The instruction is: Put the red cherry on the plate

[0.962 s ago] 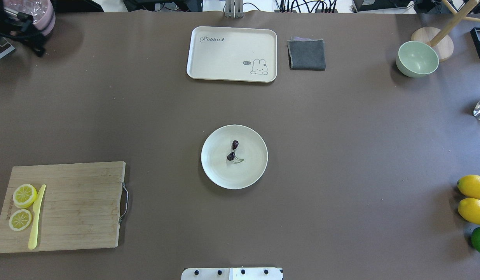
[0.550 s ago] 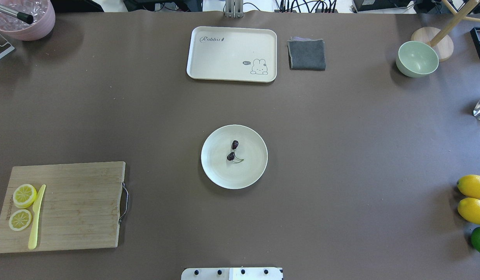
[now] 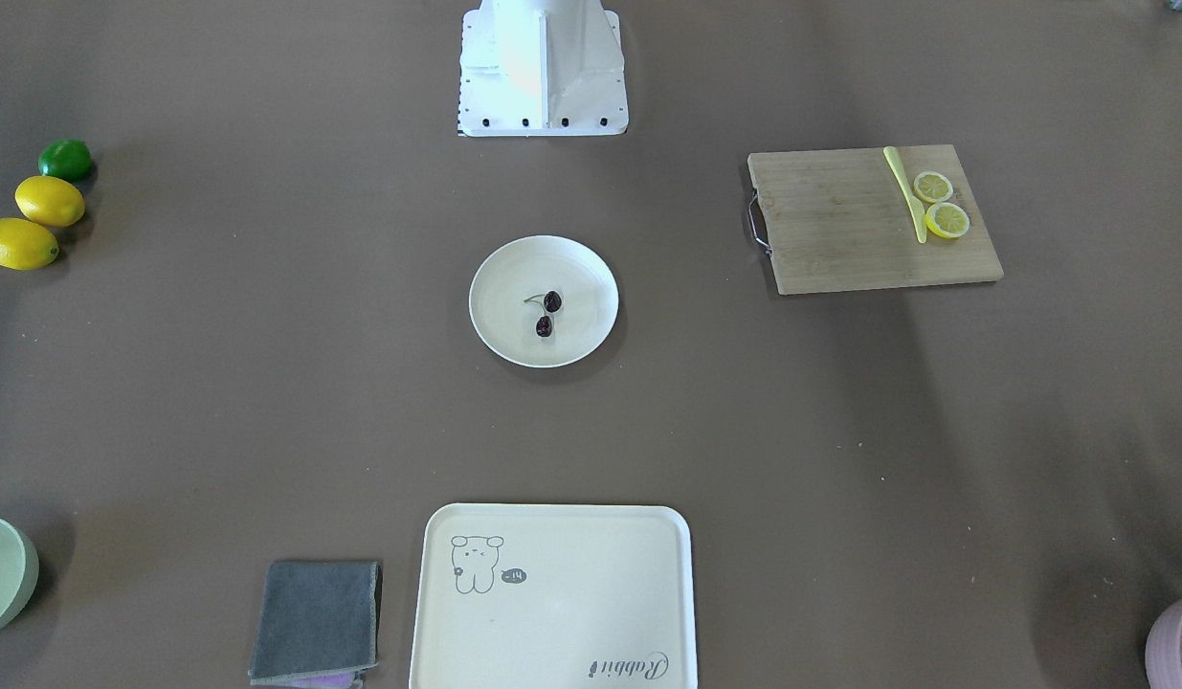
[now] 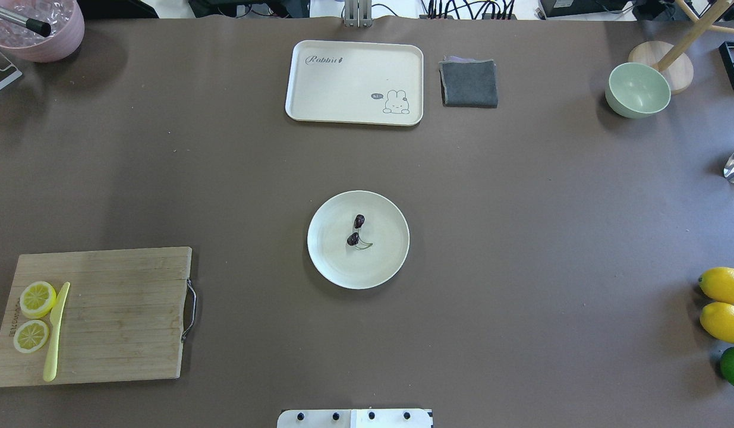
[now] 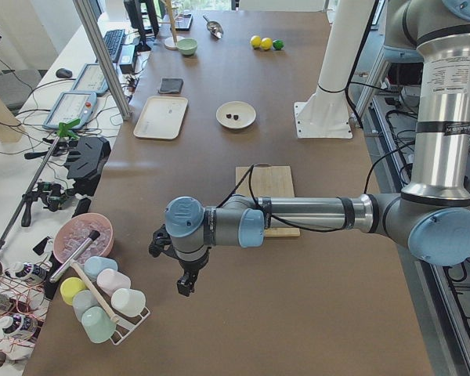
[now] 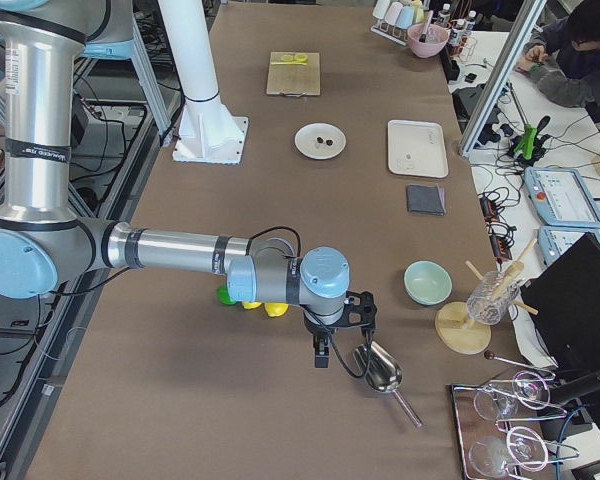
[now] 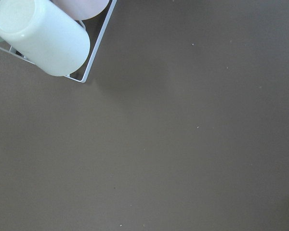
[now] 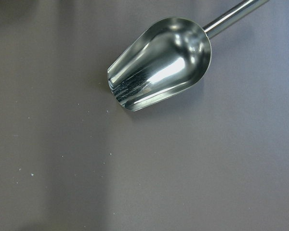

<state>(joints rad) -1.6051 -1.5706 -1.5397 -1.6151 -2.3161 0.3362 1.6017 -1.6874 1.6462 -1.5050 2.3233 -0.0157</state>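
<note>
The red cherry (image 4: 356, 230), two dark maroon fruits on a forked green stem, lies near the middle of the round cream plate (image 4: 328, 261) at the table's centre. It also shows on the plate (image 3: 500, 330) in the front-facing view, as the cherry (image 3: 547, 312). My left gripper (image 5: 186, 286) hangs over the table's left end beside a cup rack, far from the plate. My right gripper (image 6: 322, 355) hangs over the right end by a metal scoop. Only the side views show the two grippers, so I cannot tell whether they are open or shut.
A cream tray (image 4: 343, 83), a grey cloth (image 4: 469, 83) and a pale green bowl (image 4: 638, 90) lie at the far side. A cutting board (image 4: 117, 315) with lemon slices and a yellow knife sits front left. Lemons (image 4: 723, 303) and a lime sit front right. The scoop (image 8: 159, 65) lies under the right wrist.
The left arm's dark end, seen over the pink bowl at the far left corner a second ago, has left the overhead view. Cherry and plate have not moved.
</note>
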